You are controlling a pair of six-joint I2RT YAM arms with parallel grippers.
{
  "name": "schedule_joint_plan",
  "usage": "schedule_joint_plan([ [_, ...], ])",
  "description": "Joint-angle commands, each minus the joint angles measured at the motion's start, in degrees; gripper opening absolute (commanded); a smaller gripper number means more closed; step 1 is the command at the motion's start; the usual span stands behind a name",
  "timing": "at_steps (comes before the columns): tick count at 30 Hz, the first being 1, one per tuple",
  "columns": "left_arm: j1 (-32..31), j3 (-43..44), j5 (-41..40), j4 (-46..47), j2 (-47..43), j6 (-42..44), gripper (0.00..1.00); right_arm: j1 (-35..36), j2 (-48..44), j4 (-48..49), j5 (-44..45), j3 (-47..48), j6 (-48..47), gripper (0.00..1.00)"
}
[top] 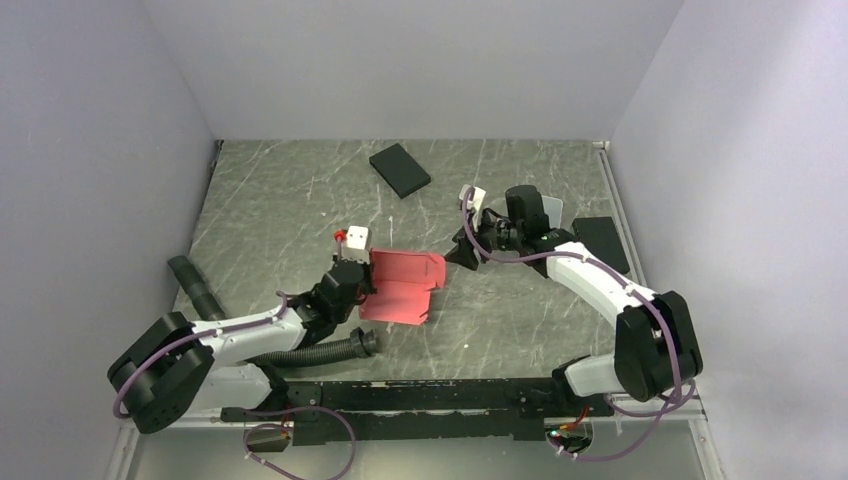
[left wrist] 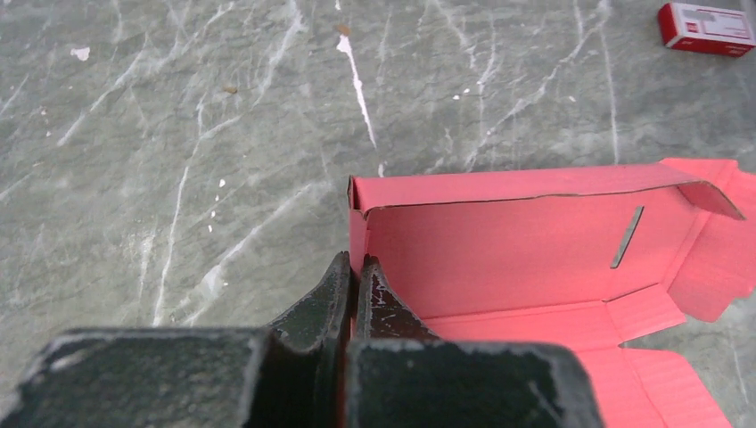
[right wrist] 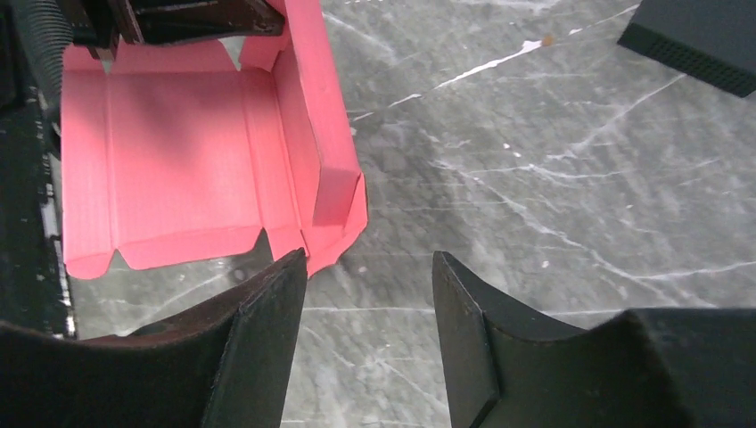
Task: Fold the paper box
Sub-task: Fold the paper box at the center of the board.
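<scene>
A: What are the left jaws doing?
B: They are clenched on the short end wall of the paper box [left wrist: 499,250].
A: And the right jaws?
B: They are loose and spread wide. Only grey worktop [right wrist: 553,223] shows between them. They hang just beside the far corner flap of the box. I cannot tell if they touch it.
A: What is near?
B: A small red-and-white carton [left wrist: 706,27] lies well apart from the box. A black flat box [top: 400,170] lies near the back. Another black flat thing [top: 603,243] lies by the right arm [top: 590,275]. A black ribbed hose [top: 310,352] lies beside the left arm [top: 240,335].
A: What is in the box?
B: It sits open in the middle of the worktop. One long wall stands up. A thin slit [left wrist: 627,236] shows in one pink panel. Some flaps lie flat.
A: Where is there room?
B: Grey worktop shows between the box and the black flat box. Tall walls [top: 400,70] stand on three sides.
</scene>
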Motion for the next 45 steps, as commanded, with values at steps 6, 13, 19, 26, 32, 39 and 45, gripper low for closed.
schedule_joint_plan([
  [6, -5.20, -3.53, -6.04, 13.11, -2.47, 6.80, 0.00, 0.19, -2.48, -0.08, -0.67, 1.65, -3.81, 0.49],
  [13, -6.82, -2.32, -3.39, 15.11, 0.45, 9.68, 0.00, 3.82, -3.32, -7.87, 4.20, 2.60, -19.64, 0.51],
  [19, -6.89, -2.61, 0.41, 13.95, -1.65, 12.53, 0.00, 4.13, -7.28, -12.52, 2.97, 0.58, -33.52, 0.52],
  [26, -6.86, -2.60, 3.99, 12.24, -3.52, 13.56, 0.00, 5.84, -7.71, -15.88, -1.26, 0.27, -38.61, 0.51],
  [32, -6.92, -2.55, 5.90, 11.40, -4.27, 13.58, 0.00, 7.67, -7.63, -17.55, -1.18, -0.03, -41.94, 0.49],
  [39, -6.90, -2.06, 8.23, 11.95, -3.93, 13.52, 0.00, 10.10, -6.81, -17.12, 0.35, -0.30, -42.63, 0.47],
  [45, -6.88, -2.18, 10.69, 13.20, -3.61, 12.64, 0.00, 11.78, -6.26, -17.31, 0.91, -0.45, -43.58, 0.40],
])
